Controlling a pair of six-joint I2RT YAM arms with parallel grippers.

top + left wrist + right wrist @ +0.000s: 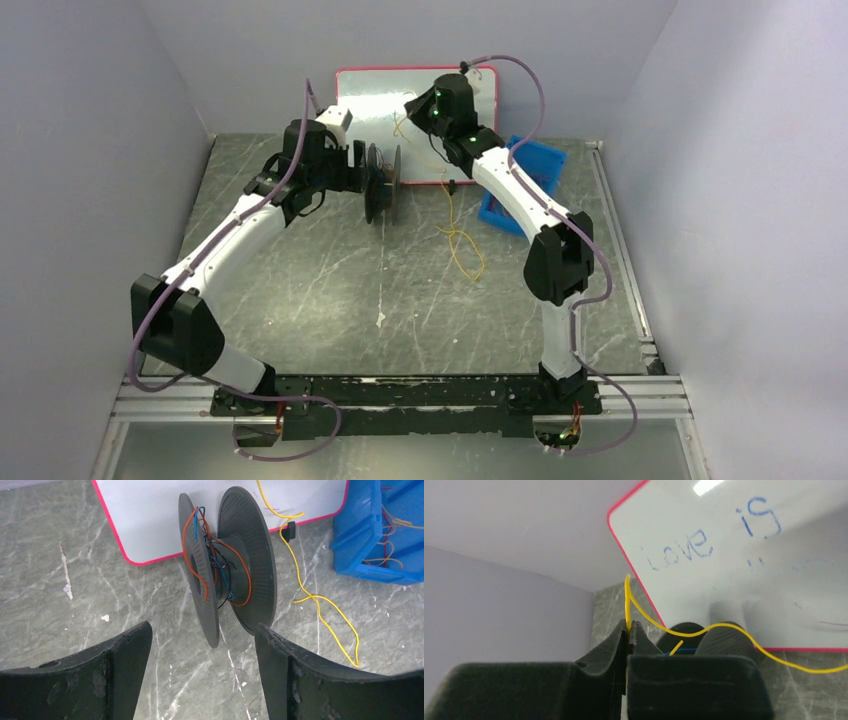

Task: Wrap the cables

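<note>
Toward the left, the left claw (pixel 202 640) is seen spread wide, with nothing held between its fingers. Just ahead of it the black spool (pixel 383 180) is stood on its rims on the table (pixel 300 300). A few orange, blue and black wires are wound loosely round its hub. Behind it, at upper centre, a pink-edged whiteboard (pixel 370 95) is seen. Right of the spool, the yellow cable (pixel 460 245) is hung from the right claw (pixel 630 630) and trailed in loose loops over the table. That claw is pressed together on the strand, which is pinched at the fingertips. At the far right, red-orange cables (pixel 395 525) are heaped in the blue bin (pixel 360 535). The cable is judged very light, limp and thin, so it can be pulled but not pushed, and it may slip or snag. It is best pinched near an end and kept lightly taut, while the spool is held by a flange
</note>
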